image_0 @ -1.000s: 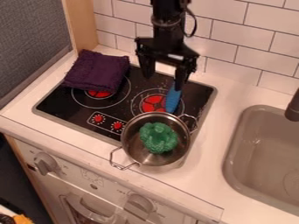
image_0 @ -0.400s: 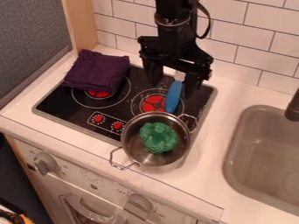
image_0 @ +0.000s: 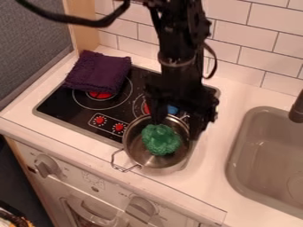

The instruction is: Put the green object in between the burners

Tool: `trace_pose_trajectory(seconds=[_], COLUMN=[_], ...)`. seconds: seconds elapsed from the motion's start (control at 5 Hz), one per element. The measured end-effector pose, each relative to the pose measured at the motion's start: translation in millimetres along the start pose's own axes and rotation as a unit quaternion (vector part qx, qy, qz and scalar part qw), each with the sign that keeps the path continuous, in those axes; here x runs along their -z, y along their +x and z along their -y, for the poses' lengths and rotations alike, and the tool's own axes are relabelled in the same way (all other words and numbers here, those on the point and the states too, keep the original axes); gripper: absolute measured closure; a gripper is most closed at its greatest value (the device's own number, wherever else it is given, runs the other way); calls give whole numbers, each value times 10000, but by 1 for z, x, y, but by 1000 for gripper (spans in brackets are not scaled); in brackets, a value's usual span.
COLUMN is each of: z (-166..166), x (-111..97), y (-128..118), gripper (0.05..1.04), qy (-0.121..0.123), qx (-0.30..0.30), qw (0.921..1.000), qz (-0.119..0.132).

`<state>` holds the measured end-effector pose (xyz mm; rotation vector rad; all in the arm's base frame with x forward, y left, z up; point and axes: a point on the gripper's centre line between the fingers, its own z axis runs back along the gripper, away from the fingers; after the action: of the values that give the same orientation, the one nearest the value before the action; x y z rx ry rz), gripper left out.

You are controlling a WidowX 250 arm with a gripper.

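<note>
- Green thing: bumpy, like broccoli, sitting in the steel pot.
- Left burner: red centre, pale ring, partly under the purple cloth.
- Right burner: red, mostly hidden from here.

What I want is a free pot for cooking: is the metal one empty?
Not empty: the metal pot holds a green broccoli, seen inside its rim with bare metal beside it.
</note>
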<state>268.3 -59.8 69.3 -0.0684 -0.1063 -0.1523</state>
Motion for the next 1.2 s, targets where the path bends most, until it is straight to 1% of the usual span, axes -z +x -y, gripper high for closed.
trace_pose_trajectory(seconds=[0.2, 0.4, 0.6, 0.8, 1.0, 1.2], z=[0, -5, -16, -21, -23, -24], x=[7, 12, 11, 11, 11, 20], y=[-7, -10, -12, -12, -11, -10], gripper=[85, 85, 85, 85, 137, 422], qy=[100, 255, 345, 379, 434, 449], qx=[67, 79, -11, -25, -57, -124], qw=[9998, 9992, 9989, 9987, 9985, 9979], qz=[-141, -291, -332, -339, -336, -448])
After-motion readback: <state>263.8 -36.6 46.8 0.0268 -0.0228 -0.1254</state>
